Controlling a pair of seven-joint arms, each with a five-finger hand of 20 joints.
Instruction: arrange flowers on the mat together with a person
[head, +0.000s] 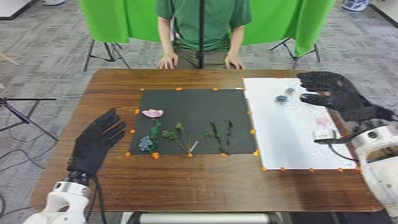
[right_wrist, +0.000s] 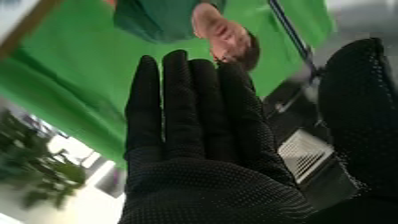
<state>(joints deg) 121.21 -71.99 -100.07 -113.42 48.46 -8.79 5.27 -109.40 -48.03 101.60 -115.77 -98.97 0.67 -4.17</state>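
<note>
On the black mat lie a pink flower with a green stem, a blue flower below it, green sprigs in the middle and dark thin stems at the right. The white mat holds small blue-grey flowers near its top and a pale pink flower. My right hand is above the white mat's upper right edge, open and holding nothing. In the right wrist view the fingers of my right hand are straight. My left hand is held open above the table, left of the black mat.
A brown wooden table carries both mats, with orange markers along their edges. Across it sits a person, both hands by the far edge. A dark cable hangs from my right wrist above the white mat's right side.
</note>
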